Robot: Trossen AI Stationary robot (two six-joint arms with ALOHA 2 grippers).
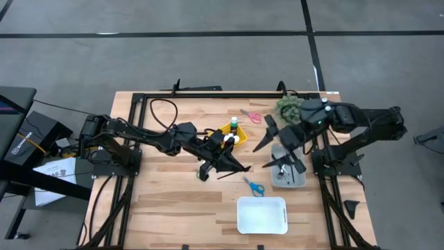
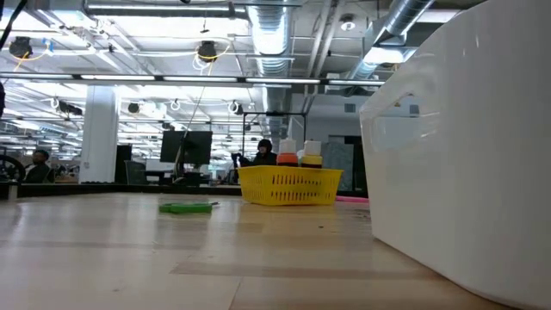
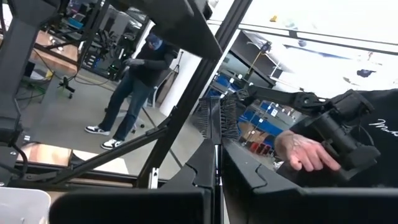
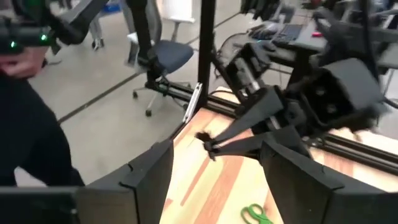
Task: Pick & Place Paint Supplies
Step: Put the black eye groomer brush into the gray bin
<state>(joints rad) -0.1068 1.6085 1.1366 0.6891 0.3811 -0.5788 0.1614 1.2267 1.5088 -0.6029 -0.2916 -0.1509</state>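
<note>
left tool mid-worktop, closed on thin dark brush | right tool open over grey tray holding brushes | bottles in yellow basket | risk: arms close together; brush may slip or tools collide during any handover

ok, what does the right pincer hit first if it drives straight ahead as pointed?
Likely the left pincer, shut on a brush, dead ahead of the open right pincer. Depth is unclear.
</note>
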